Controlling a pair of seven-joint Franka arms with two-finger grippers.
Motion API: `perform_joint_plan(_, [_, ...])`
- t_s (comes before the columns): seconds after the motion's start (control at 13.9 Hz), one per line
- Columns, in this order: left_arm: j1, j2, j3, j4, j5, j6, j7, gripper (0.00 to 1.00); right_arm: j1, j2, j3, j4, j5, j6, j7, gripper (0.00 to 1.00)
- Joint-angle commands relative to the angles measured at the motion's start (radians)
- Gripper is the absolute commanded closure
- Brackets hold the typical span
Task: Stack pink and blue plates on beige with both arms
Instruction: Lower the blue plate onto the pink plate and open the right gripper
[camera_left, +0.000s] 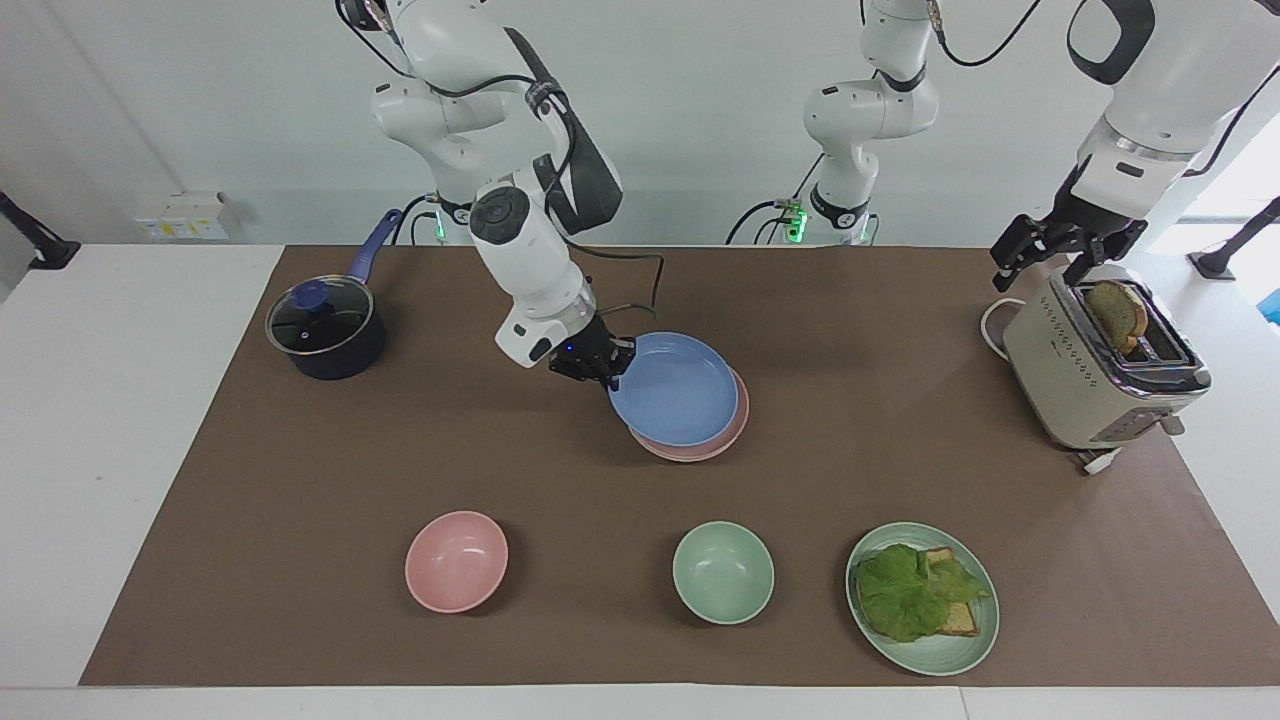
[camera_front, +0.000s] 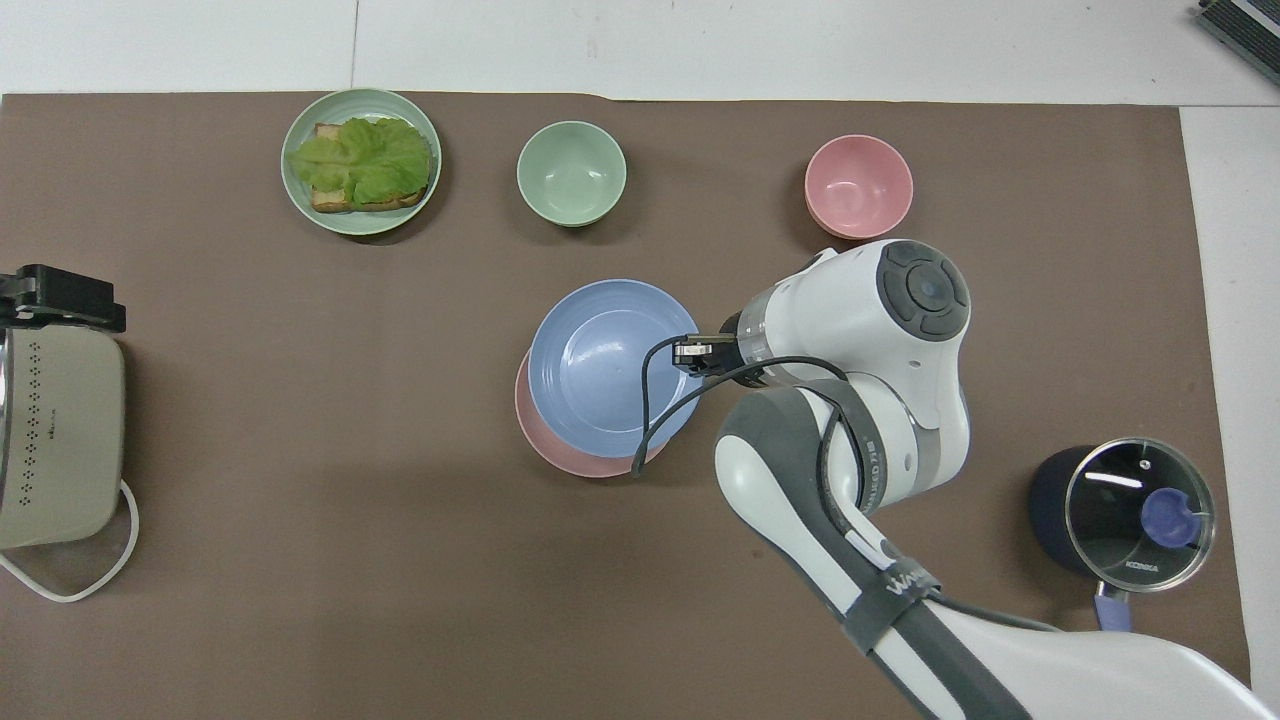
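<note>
My right gripper (camera_left: 610, 378) (camera_front: 690, 352) is shut on the rim of the blue plate (camera_left: 672, 392) (camera_front: 600, 365). It holds the blue plate almost level, right over the pink plate (camera_left: 700, 452) (camera_front: 565, 460). Only a crescent of the pink plate's rim shows under it. I cannot tell whether the two plates touch. The beige plate is hidden. My left gripper (camera_left: 1042, 275) (camera_front: 60, 297) waits open over the toaster (camera_left: 1090, 380) at the left arm's end of the table, with nothing in it.
A dark pot with a glass lid (camera_left: 322, 325) stands at the right arm's end. Farther from the robots sit a pink bowl (camera_left: 456, 560), a green bowl (camera_left: 722, 572) and a green plate with lettuce and bread (camera_left: 922, 597). A bread slice (camera_left: 1118, 312) sticks out of the toaster.
</note>
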Motion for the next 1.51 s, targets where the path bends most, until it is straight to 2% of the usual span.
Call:
perform_joint_plan(0.0, [0.004, -0.003, -0.004, 0.005, 0.013, -0.015, -0.010, 0.00, 0.027, 0.021, 0.000, -0.003, 0.027, 0.030, 0.000, 1.00])
perform_joint_plan(0.22, [0.004, -0.003, -0.004, 0.005, 0.013, -0.015, -0.010, 0.00, 0.036, 0.030, 0.000, -0.033, 0.027, 0.072, -0.003, 1.00])
perform_joint_plan(1.15, [0.004, -0.003, -0.004, 0.003, 0.013, -0.015, -0.010, 0.00, 0.028, 0.057, 0.000, -0.048, 0.027, 0.075, -0.068, 1.00])
perform_joint_plan(1.29, [0.004, -0.003, -0.004, 0.005, 0.013, -0.017, -0.010, 0.00, 0.024, 0.057, 0.000, -0.048, 0.027, 0.075, -0.069, 0.66])
perform_joint_plan(1.44, [0.004, -0.003, -0.004, 0.005, 0.013, -0.015, -0.010, 0.00, 0.024, 0.059, 0.000, -0.045, 0.026, 0.074, -0.071, 0.38])
